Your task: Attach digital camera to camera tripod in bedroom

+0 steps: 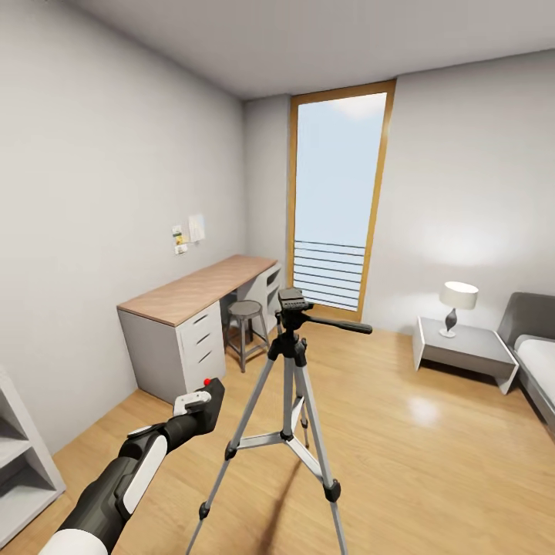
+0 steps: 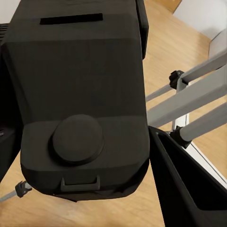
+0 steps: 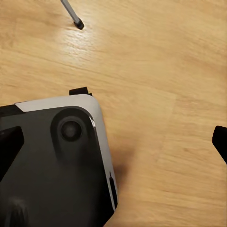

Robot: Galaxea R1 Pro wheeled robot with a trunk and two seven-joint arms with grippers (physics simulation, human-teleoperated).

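Observation:
The digital camera (image 1: 213, 398), small and black with a red button on top, is held in my left gripper (image 1: 202, 402), which is shut on it. It hangs low, to the left of the camera tripod (image 1: 290, 362) and well below the tripod's black head (image 1: 291, 300). The tripod stands on the wood floor with its silver legs spread and its pan handle (image 1: 339, 324) pointing right. In the left wrist view the camera body (image 2: 80, 94) sits between dark fingers (image 2: 189, 194), with tripod legs (image 2: 189, 101) just beyond. My right gripper (image 3: 113, 144) is open over the floor.
A desk (image 1: 196, 297) with drawers and a stool (image 1: 245, 312) stand along the left wall. Behind the tripod are a tall window (image 1: 335, 200), a nightstand with a lamp (image 1: 456, 304), and a bed (image 1: 536, 362) at the right. A grey shelf (image 1: 19, 455) is at the near left.

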